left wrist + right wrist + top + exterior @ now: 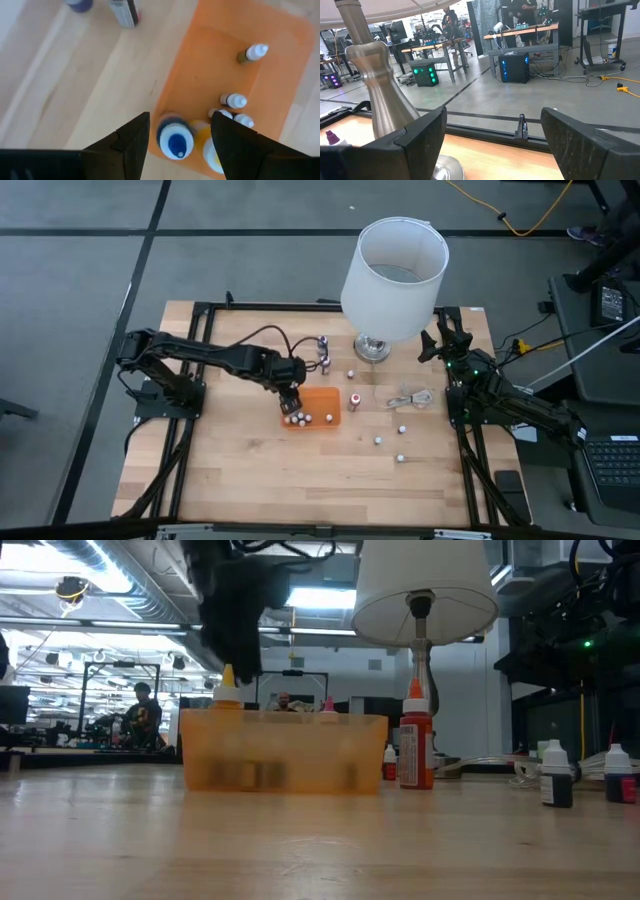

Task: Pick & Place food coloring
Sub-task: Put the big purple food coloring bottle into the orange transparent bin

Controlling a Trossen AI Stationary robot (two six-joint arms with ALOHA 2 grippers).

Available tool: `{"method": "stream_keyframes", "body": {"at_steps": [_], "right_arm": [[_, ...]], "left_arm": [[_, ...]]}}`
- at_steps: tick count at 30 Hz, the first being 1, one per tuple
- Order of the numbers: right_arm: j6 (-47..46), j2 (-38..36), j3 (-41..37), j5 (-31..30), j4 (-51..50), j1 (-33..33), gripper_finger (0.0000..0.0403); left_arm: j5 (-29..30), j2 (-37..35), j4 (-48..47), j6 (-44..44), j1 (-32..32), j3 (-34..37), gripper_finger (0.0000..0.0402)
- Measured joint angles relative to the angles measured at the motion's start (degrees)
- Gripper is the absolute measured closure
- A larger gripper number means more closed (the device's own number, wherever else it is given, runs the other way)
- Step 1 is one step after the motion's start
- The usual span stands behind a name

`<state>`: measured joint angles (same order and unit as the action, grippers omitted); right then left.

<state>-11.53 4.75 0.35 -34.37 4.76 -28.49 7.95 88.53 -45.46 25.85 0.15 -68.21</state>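
The orange tray [318, 406] sits mid-table, with several small food coloring bottles standing in it [234, 101]. My left gripper [180, 137] hangs open just above the tray's left end [291, 402]. A blue-topped bottle [175, 140] stands upright in the tray between the fingers, with a gap on each side. A yellow bottle [212, 152] stands beside it. More bottles stand loose on the table, among them a red one [355, 400] and small ones [378, 441]. My right gripper [492, 145] waits open at the far right [440, 340].
A lamp with a white shade [393, 275] stands at the far middle, its metal base [375, 95] close to my right gripper. A coiled white cable [410, 397] lies right of the tray. Two bottles [324, 352] stand just beyond the tray. Bare wood lies near the front edge.
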Motion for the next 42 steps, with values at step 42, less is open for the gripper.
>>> {"method": "stream_keyframes", "body": {"at_steps": [42], "right_arm": [[0.0, -0.02, 0.0, 0.0, 0.0, 0.02, 0.0079]], "left_arm": [[10.23, 18.67, -5.49, 5.93, 19.27, -24.91, 0.0177]]}}
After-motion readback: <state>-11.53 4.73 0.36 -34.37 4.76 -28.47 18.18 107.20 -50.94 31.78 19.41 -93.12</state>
